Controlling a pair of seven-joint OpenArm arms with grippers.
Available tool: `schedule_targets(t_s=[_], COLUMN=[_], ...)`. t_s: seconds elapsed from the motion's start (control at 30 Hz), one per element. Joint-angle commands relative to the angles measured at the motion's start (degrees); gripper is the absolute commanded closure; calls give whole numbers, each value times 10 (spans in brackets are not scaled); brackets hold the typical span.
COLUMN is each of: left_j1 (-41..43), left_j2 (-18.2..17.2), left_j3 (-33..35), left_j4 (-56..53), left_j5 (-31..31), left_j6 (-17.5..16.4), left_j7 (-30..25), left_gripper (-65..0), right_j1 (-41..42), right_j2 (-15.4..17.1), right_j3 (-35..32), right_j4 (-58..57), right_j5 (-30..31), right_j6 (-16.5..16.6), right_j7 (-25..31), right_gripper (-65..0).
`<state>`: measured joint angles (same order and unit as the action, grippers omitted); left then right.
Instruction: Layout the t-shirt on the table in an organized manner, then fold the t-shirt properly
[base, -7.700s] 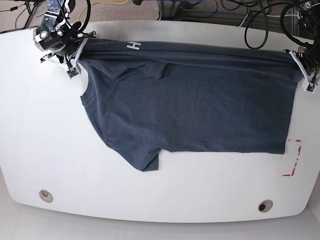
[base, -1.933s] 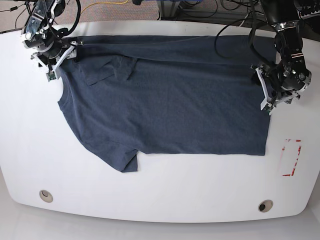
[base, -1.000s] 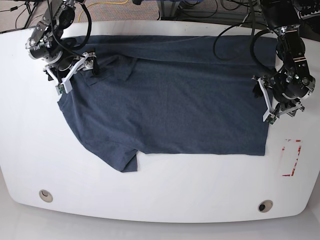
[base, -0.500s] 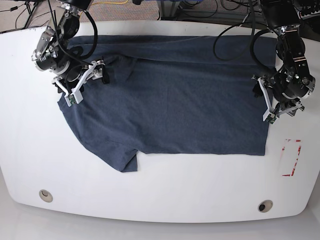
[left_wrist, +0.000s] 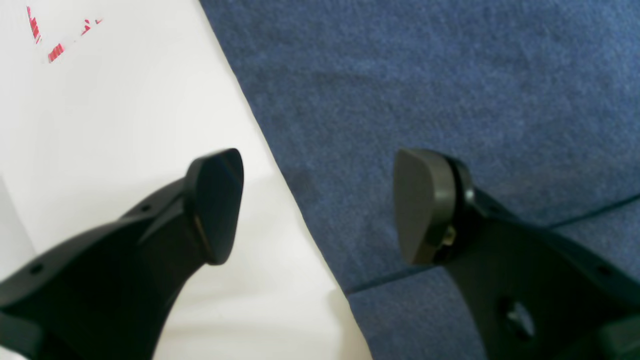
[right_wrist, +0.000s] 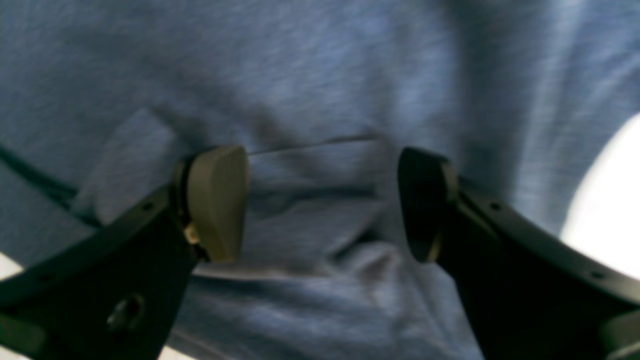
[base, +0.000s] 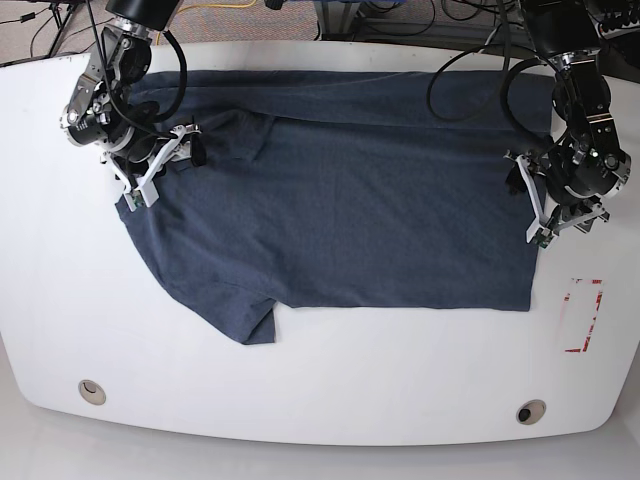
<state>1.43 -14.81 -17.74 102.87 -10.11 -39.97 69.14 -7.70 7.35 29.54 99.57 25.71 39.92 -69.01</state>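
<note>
t-shirt (base: 340, 190) is lying spread across the far half of the table (base: 320, 390), folded over on itself, one sleeve sticking out toward the table's near edge, left of the table's middle in the base view. far hem is lying close to the table's far edge

left gripper (base: 532, 205) is hovering at the t-shirt's side edge, the one facing the red-outlined rectangle mark (base: 583, 315). In the left wrist view left gripper (left_wrist: 317, 205) is straddling that edge with jaws spread and nothing between them: one finger (left_wrist: 215, 205) is sitting over bare table, the other over the cloth. the shadowed edge of a fold is crossing the fabric behind the cloth-side finger

right gripper (base: 165, 165) is sitting over the t-shirt's opposite end, by the bunched sleeve and collar area. In the right wrist view right gripper (right_wrist: 322, 202) is showing both fingers apart, released, not pinching anything, with a wrinkled fold of t-shirt (right_wrist: 310, 90) below the gap. cannot tell if the pads are touching the cloth, picture is blurred

two round metal grommet holes (base: 92, 391) are sitting near the table's near edge, well apart from the t-shirt
</note>
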Motion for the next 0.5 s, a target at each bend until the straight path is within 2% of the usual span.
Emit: schedule_targets(t_s=[0.0,0.37,0.47], left_j1=[-7,-7,-7], left_j2=[-7,-7,-7], left_j3=[-2,-2,-2], left_j4=[12,12,12], left_j5=[-1,-1,-1], left_j6=[0,0,0], left_j7=[-5,-5,-5], left_gripper=[-439,-439,-439], right_j1=[3,-22,-27], right_j2=[8,16,16], right_j3=[1,2,2], right_j4=[10,10,10], right_j5=[5,4,4], right_j6=[1,1,1], right_j7=[9,10,10], right_gripper=[-431,-425,-377])
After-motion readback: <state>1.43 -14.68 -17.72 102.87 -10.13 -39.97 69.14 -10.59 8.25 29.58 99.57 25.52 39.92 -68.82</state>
